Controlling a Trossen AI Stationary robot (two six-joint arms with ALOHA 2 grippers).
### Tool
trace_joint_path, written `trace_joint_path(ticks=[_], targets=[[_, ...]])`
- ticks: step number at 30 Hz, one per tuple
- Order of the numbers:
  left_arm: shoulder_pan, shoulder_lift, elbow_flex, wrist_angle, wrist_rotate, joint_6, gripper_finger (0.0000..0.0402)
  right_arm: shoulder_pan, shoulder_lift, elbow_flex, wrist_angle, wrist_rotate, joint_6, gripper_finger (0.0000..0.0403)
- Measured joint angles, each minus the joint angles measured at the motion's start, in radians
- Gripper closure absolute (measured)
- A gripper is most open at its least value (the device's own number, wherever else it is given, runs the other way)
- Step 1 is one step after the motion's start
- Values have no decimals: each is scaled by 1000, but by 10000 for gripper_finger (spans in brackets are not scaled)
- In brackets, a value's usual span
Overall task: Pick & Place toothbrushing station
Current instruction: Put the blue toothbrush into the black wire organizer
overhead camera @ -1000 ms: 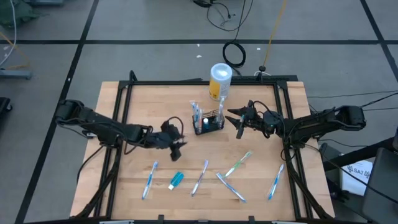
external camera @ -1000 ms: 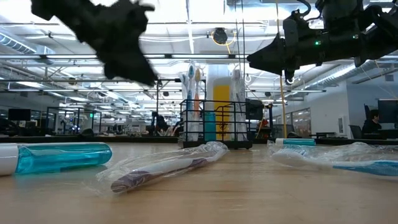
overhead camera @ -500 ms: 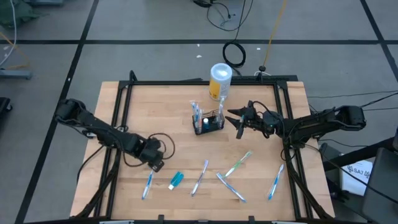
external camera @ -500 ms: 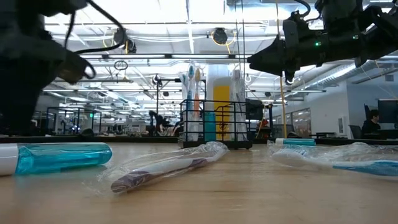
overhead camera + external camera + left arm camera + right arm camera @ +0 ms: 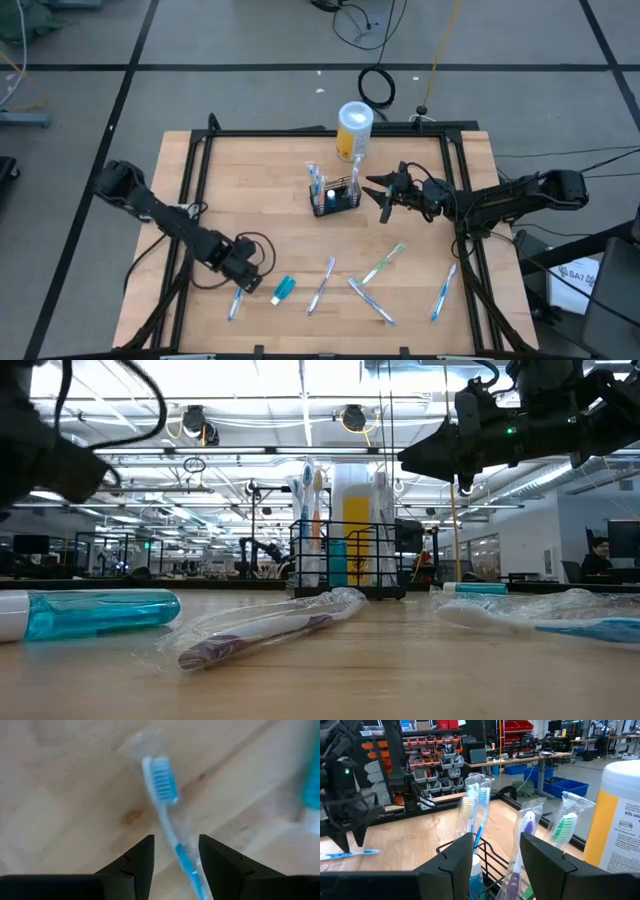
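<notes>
The toothbrushing station, a small black wire-mesh basket, stands on its base mid-table with several wrapped toothbrushes upright in it; it also shows in the low view and the right wrist view. My right gripper hangs open and empty just right of it. My left gripper is open, low over the near left of the table. Its fingers stand on either side of a wrapped blue-and-white toothbrush lying flat on the wood.
A white-and-yellow canister stands behind the basket. A teal toothpaste tube and further wrapped toothbrushes lie along the near part of the table. A black frame rail borders the table.
My left gripper has swung from beside the basket toward the table's near left and gone down over the wrapped toothbrush lying there. My right gripper has kept still.
</notes>
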Motion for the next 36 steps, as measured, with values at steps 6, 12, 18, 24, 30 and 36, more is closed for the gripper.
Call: trace_joint_path(ticks=[6,12,18,24,30,36], targets=[[5,74,2,45,41,40,243,0,0,0,0,0,0,248],[24,93,4,63,53,69,249,0,0,0,0,0,0,248],[47,94,1,51,63,89,315,0,0,-1,1,0,0,248],[82,81,0,40,59,145,388,0,0,-1,1,0,0,248],[114,-1,-3,48,-112,177,383,0,0,-1,1,0,0,248],[137,-156,-2,154,-382,315,393,0,0,-1,1,1,0,248]])
